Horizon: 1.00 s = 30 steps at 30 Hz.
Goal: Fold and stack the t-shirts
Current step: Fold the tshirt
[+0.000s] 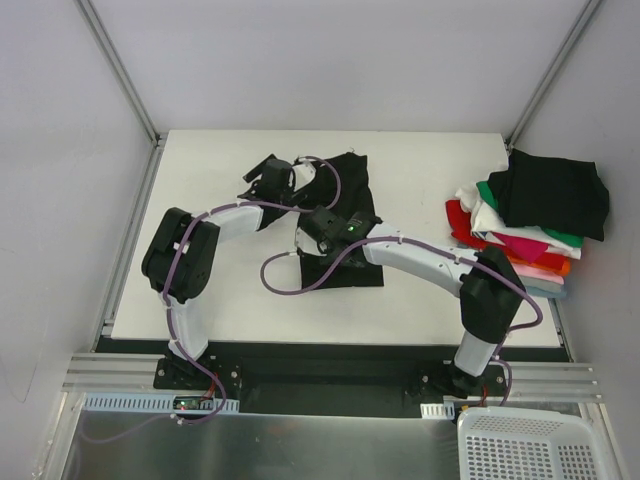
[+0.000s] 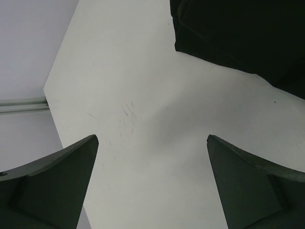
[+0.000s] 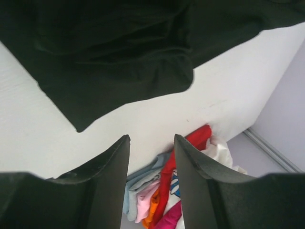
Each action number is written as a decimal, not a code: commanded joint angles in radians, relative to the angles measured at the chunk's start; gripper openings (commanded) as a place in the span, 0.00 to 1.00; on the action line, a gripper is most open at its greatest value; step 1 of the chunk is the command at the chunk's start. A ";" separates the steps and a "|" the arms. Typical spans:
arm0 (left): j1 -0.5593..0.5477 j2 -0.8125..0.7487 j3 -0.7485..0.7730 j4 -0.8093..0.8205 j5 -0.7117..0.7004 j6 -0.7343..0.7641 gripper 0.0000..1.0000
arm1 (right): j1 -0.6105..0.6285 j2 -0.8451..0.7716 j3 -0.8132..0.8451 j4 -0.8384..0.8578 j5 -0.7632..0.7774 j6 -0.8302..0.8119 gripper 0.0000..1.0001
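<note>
A white table stands inside a pale, metal-framed enclosure, and from above the work is sorted into two zones. A loose black cloth t-shirt lies rumpled at the middle of the table towards the back, where both arms can reach it. A stack of folded t-shirts, black on top over green, white, red, pink, orange and blue-grey, sits at the right edge, probably kept there to leave the centre free for folding. The left gripper hangs at the shirt's left rim and the right gripper over its near right part. A white plastic basket sits off the table at the near right.

From the left wrist, the left gripper is spread wide with only bare tabletop between its fingers. The black shirt is ahead and to the right, apart from both fingers. This looks like a stance for coming in on the shirt's edge, not a grasp.

From the right wrist, the right gripper is partly spread and released. Nothing is pinched, and the folded stack shows through the gap, well beyond the fingers. The black shirt fills the upper part of the view, and its folded-over hem lies just ahead of the fingertips without touching them. The tips seem lined up with that hem for the next pinch, so the fold appears unfinished and the shirt not yet ready for the stack.
</note>
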 commanded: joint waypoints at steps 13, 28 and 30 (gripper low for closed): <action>0.130 0.064 0.124 -0.014 -0.002 0.014 0.99 | 0.134 0.104 0.010 0.020 -0.092 0.097 0.46; 0.147 0.082 0.109 -0.002 0.010 0.019 0.99 | 0.161 0.193 0.053 0.055 -0.104 0.061 0.52; 0.147 0.083 0.101 0.003 0.010 0.017 0.99 | 0.161 0.205 0.054 0.060 -0.109 0.054 0.51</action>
